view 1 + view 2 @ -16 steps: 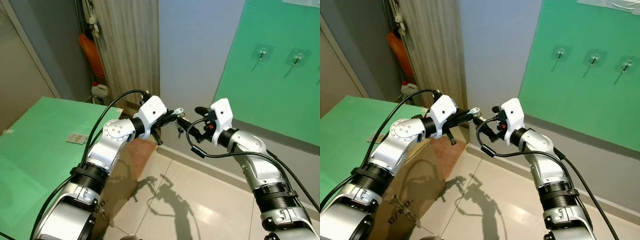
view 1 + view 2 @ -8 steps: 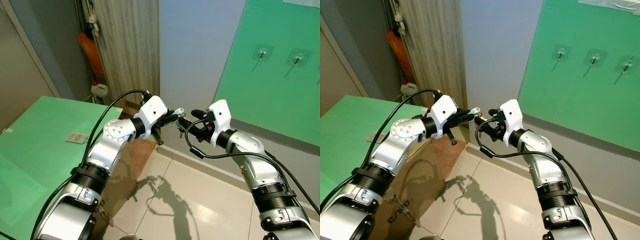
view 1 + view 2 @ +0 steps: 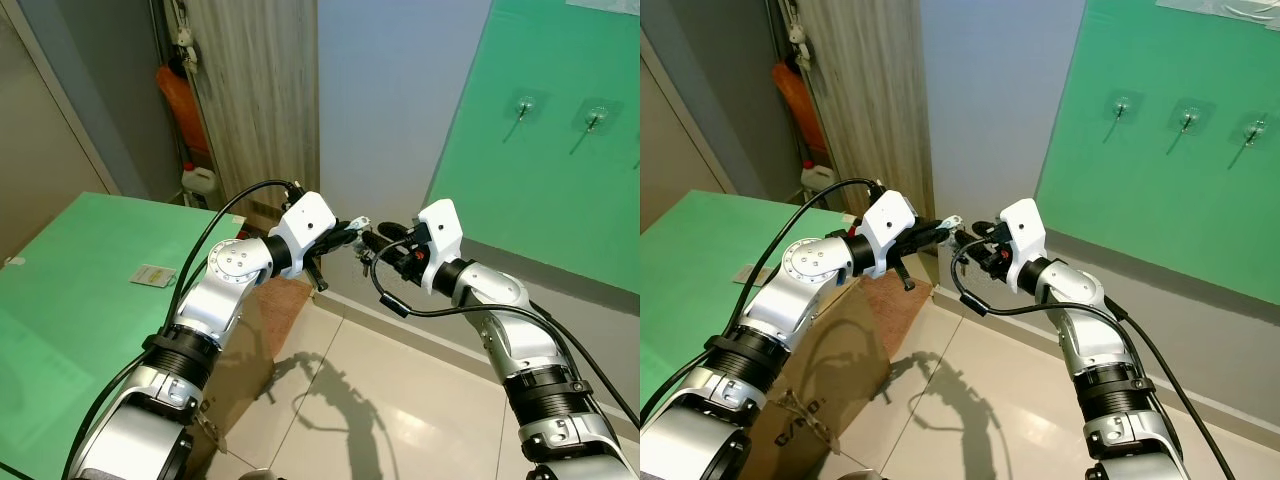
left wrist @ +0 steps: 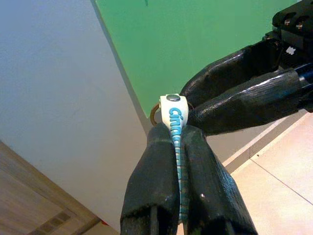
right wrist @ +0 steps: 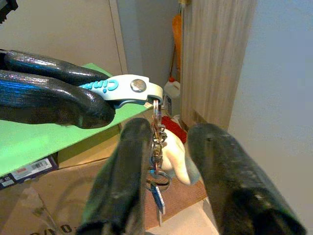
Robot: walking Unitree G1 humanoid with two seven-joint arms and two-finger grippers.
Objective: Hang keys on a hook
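Left gripper [image 4: 177, 142] clamped on the white-blue key tag [image 4: 174, 112], mid-air above the floor [image 3: 400, 400]. Keys [image 5: 157, 183] dangle from the tag between the right gripper's [image 5: 168, 142] spread fingers. Hooks [image 3: 1120, 106] sit high on the green board [image 3: 1160, 180], well apart; open air between.

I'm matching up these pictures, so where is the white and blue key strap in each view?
Left eye: white and blue key strap mid-frame, between both tools.
Right eye: mid-frame, left of the white wrist housing.
Left wrist: centre, pinched by two black fingers.
Right wrist: upper middle.
Shared landmark: green wall panel.
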